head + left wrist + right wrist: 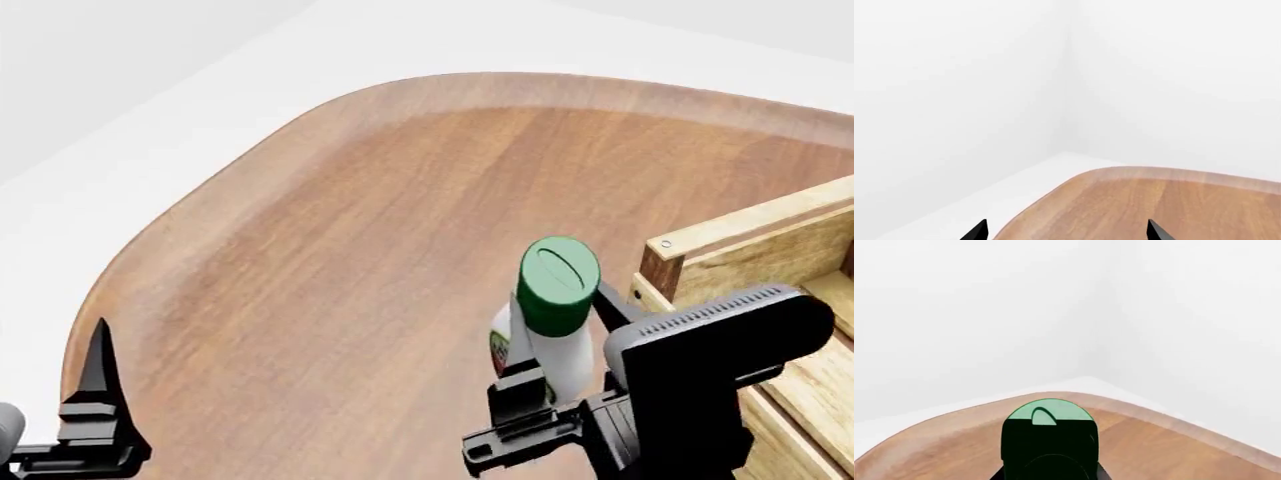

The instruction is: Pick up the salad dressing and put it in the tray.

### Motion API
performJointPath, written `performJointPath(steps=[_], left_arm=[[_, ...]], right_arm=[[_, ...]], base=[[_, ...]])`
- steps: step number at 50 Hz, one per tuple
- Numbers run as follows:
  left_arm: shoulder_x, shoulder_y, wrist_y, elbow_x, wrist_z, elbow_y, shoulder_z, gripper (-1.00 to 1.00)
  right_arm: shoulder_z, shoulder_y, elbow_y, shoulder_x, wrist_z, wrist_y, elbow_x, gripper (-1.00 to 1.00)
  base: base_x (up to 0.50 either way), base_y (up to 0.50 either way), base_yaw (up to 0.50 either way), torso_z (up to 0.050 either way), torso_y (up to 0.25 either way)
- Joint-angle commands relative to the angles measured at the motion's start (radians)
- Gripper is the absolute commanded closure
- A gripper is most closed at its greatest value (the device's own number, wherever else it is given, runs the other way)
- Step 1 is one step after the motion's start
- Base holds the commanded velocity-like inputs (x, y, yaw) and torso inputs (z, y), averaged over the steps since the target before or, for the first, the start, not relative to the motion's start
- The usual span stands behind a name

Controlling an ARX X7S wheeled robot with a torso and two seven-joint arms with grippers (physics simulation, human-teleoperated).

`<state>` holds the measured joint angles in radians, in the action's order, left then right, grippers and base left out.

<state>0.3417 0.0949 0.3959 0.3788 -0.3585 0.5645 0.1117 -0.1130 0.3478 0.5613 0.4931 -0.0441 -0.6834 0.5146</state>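
Step in hand, by judgement: transport. The bottle [550, 320], white with a green cap, sits in the right gripper [567, 385], its fingers pinching the body from both sides. Whether its base is off the table [334, 250] cannot be told from the head view; the cap stands high and close to the camera, which suggests it is lifted.

Position: the bottle is at about 5 o'clock in the head view, just beside the tray [747, 250], which lies at about 3 to 4 o'clock. It is outside the tray, near the corner post [658, 270].

Container: only one corner and part of the tray's slatted floor show. The visible part holds nothing; the rest is out of frame.

Left gripper [80, 420]: idle at 8 o'clock over the table edge. Its wrist view shows two fingertips [976, 231] spread apart with nothing between them.

Next move, by judgement: raise the bottle above the tray wall, carry it toward 3 o'clock past the post, lower, then release. Risk: clipping the post.
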Motion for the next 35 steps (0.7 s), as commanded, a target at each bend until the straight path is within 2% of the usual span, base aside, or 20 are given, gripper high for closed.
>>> performJointPath(steps=[1, 15, 21, 35], left_arm=[[0.006, 0.002, 0.002, 0.008, -0.004, 0.005, -0.004, -1.00], [0.011, 0.006, 0.002, 0.012, -0.009, 0.008, -0.004, -1.00], [0.013, 0.005, -0.001, 0.009, -0.010, 0.007, 0.000, -1.00], [0.013, -0.001, -0.012, 0.007, -0.013, -0.004, 0.006, -1.00]], right_arm=[[0.078, 0.094, 0.012, 0.022, -0.048, -0.085, 0.021, 1.00], [0.216, 0.189, -0.005, 0.074, -0.124, -0.178, 0.052, 1.00], [0.206, 0.193, -0.080, 0.099, -0.147, -0.125, -0.032, 1.00], [0.230, 0.217, -0.246, 0.106, -0.182, -0.074, -0.099, 1.00]], base=[[0.00, 0.00, 0.00, 0.000, 0.000], [0.00, 0.00, 0.00, 0.000, 0.001], [0.00, 0.00, 0.00, 0.000, 0.000], [0.00, 0.00, 0.00, 0.000, 0.000]])
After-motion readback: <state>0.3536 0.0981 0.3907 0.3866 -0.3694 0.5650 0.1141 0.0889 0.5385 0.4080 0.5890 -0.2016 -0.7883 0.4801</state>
